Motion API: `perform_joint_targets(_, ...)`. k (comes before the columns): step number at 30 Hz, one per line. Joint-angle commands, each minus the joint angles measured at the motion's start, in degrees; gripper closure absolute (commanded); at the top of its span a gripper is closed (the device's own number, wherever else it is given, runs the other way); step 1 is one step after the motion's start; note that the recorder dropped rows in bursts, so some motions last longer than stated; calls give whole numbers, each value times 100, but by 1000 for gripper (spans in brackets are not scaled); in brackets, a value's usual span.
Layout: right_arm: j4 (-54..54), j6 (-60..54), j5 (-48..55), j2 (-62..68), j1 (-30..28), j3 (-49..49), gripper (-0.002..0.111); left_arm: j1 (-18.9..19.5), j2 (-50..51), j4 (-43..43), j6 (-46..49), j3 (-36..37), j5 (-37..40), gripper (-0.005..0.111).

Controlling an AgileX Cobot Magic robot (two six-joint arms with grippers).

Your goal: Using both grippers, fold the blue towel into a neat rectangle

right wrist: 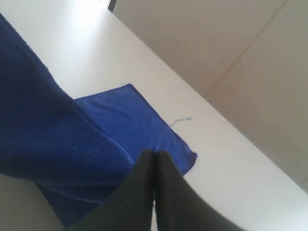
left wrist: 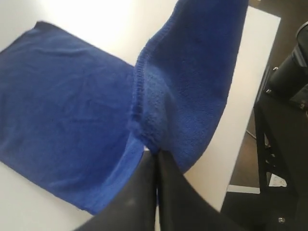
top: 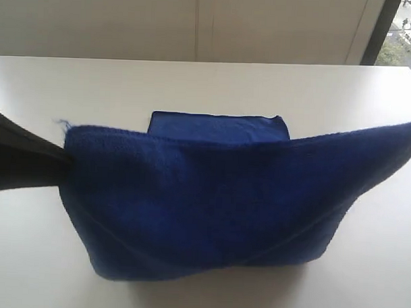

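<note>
The blue towel (top: 210, 201) hangs stretched between both grippers above the white table (top: 194, 86). Its far part still lies flat on the table behind the raised edge. My left gripper (top: 65, 159) holds the raised edge's left corner. In the left wrist view that gripper (left wrist: 156, 154) is shut on the hemmed corner of the towel (left wrist: 192, 86). My right gripper (right wrist: 154, 154) is shut on the other end of the towel (right wrist: 48, 134). In the exterior view the right gripper is past the right edge, where the towel runs out of frame.
A pale wall stands behind the table, with a window (top: 405, 32) at the top right. In the left wrist view a black frame (left wrist: 284, 144) stands beside the table's edge. A loose thread (right wrist: 180, 120) sticks out from the towel at my right gripper's fingertips.
</note>
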Motion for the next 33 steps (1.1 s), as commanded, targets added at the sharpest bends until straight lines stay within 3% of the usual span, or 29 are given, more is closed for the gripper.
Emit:
perform_joint_targets(1,-8,-49,-319,211,29,472,108,-12,180,-126,40,537,-626,107)
perform_joint_targets(13,-140,-49,-1688,1264,29,688,108,-12,623,-315,40,680,-2416,107)
perform_joint_targets(29,-192,148,-2849,2594,-65,688,108,-12,1939,-445,210,680,-3757,107)
perform_joint_targets(33,-192,243,-2851,2667,-131,559,108,-12,1967,-629,151,467,-3453,107)
